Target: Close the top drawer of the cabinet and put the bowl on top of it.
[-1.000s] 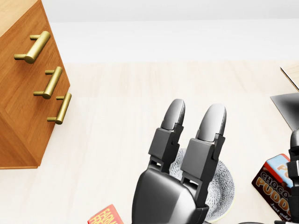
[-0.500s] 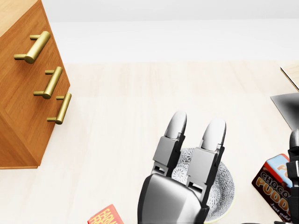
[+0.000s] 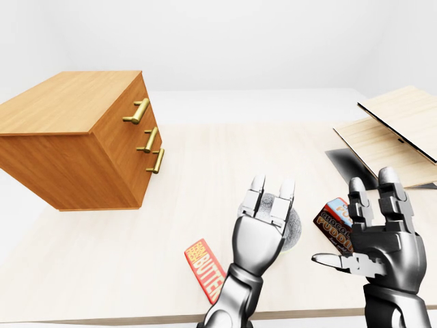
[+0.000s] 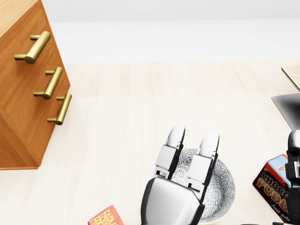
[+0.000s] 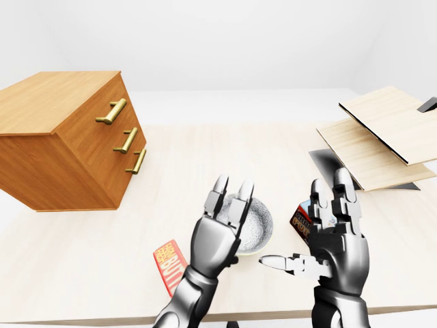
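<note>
Left-eye view shows the table's (image 3: 102, 273) near edge running just below both hands; a red packet (image 3: 205, 268) lies close to that edge, left of the left hand (image 3: 259, 236); this hand is held flat, back upward, its fingers (image 4: 206, 150) stretched straight over the bowl (image 4: 226, 187) and gripping nothing; whether they touch it cannot be told. The right hand (image 3: 379, 239) stands upright with fingers spread and thumb pointing left, also holding nothing; a chocolate pudding box (image 3: 331, 219) lies partly behind it. The patterned bowl sits between packet and box; what shows of its inside holds nothing. Pale bare table stretches up-left to the cabinet (image 3: 75, 147), well apart; its three handled drawer fronts look level. Wooden boards (image 3: 389, 130) lie at far right.
</note>
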